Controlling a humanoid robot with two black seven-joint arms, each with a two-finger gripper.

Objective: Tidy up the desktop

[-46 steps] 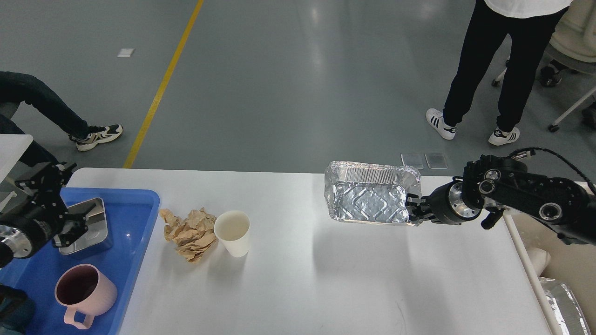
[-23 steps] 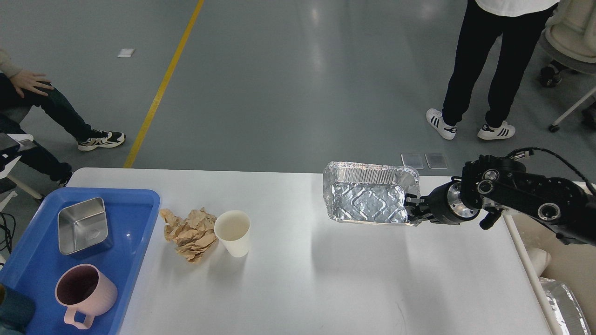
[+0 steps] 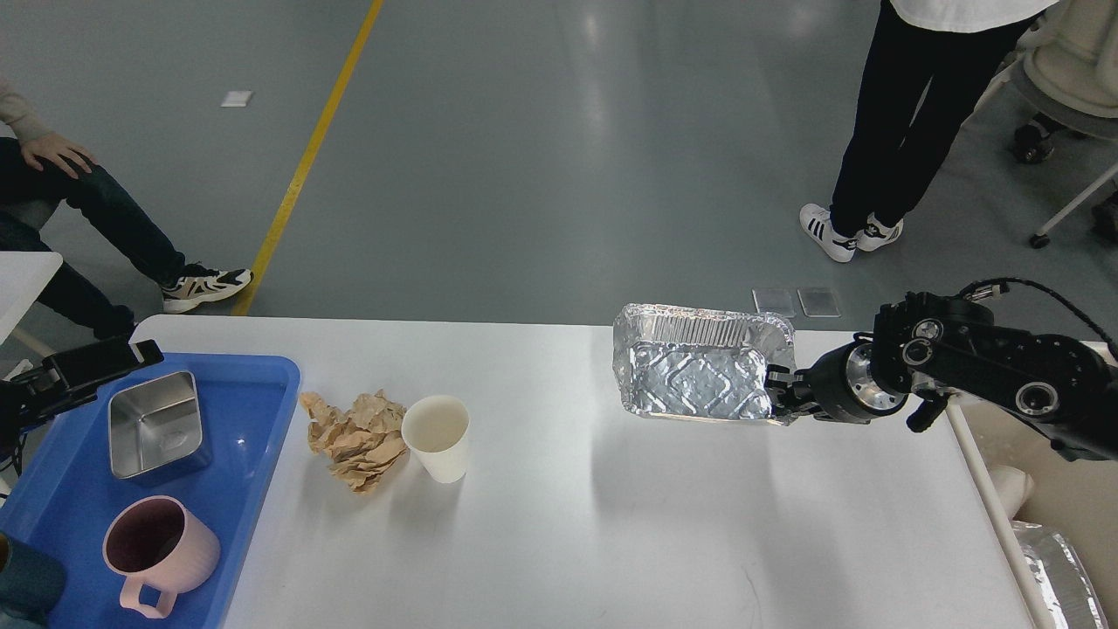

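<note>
The white desktop (image 3: 611,524) fills the lower view. My right gripper (image 3: 773,397) is shut on the right rim of a crumpled aluminium foil tray (image 3: 694,367) and holds it tilted above the desktop's far right part; its shadow lies below. A white paper cup (image 3: 437,437) stands upright left of centre, touching a crumpled brown paper (image 3: 354,437). My left gripper (image 3: 131,356) shows as a dark end at the left edge, above the blue tray (image 3: 262,411); its fingers cannot be told apart.
The blue tray holds a steel box (image 3: 155,424) and a pink mug (image 3: 157,546). A beige bin (image 3: 1048,489) with foil (image 3: 1057,568) in it stands off the desktop's right edge. People stand and sit on the floor beyond.
My left arm lifted off the steel box, left the view, then reappeared at the left edge. The foil tray shifted slightly right in my right gripper.
</note>
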